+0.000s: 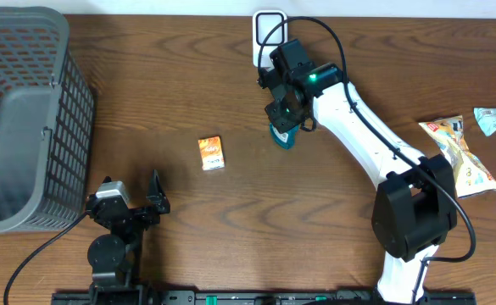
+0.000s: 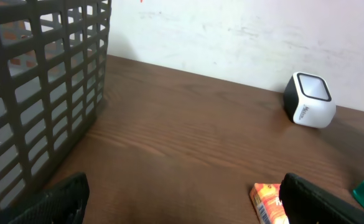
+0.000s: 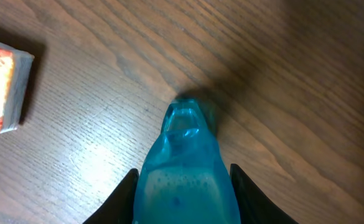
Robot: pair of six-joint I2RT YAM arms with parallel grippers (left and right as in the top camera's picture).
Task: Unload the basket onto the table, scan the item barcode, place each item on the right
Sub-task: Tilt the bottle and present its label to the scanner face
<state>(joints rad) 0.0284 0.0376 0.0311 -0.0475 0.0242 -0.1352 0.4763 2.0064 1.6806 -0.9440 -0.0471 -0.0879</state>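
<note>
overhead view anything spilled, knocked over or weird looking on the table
Nothing stands out: basket upright, scanner upright at the back edge, orange packet flat, teal bottle between the fingers of the right gripper, snack packets lying loose on the right. No spills.

Right arm [image 1: 362,127]: glossy white tubular links between bulky black joint housings, a small green light [image 1: 314,79] glowing by the wrist, a thin black cable [image 1: 337,42] looping beside it. Left arm [image 1: 112,246]: black all over, with a grey metal cap [image 1: 108,193], a black lead [image 1: 36,254] trailing from its base, and blunt matte-black pincer fingers [image 2: 51,199]
</note>
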